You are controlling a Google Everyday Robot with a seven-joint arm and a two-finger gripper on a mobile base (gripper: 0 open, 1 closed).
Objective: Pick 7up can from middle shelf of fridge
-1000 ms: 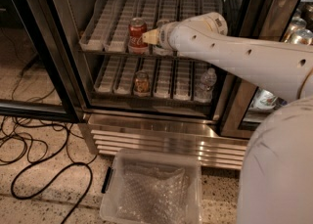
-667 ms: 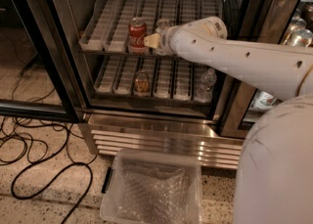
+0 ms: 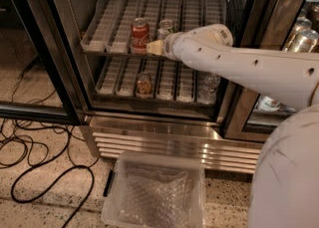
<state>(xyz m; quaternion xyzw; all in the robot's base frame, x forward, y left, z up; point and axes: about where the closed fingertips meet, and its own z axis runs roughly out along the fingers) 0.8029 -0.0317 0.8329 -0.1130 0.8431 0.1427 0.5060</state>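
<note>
White arm [image 3: 239, 65] sets the gripper [image 3: 155, 48] at the middle shelf [image 3: 99, 40], beside Coke can [image 3: 140, 34], near 7up can [image 3: 166, 26]. Approach step; gripper open, holding nothing yet. Next: centre on 7up can.

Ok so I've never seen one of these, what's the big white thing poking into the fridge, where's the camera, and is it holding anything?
The white thing is a robot's arm, which ends in a two-finger gripper. There is only one picture, from a single camera looking down past the robot's own white body at the lower right. The arm reaches into a steel drinks fridge. The gripper is at the front of the middle shelf, right beside a red Coca-Cola can and in front of the 7up can, which it partly hides. It is open and not holding anything yet. On the rack below stand an amber-brown can and a clear bottle. A plastic bin and black cables lie on the floor.
</note>
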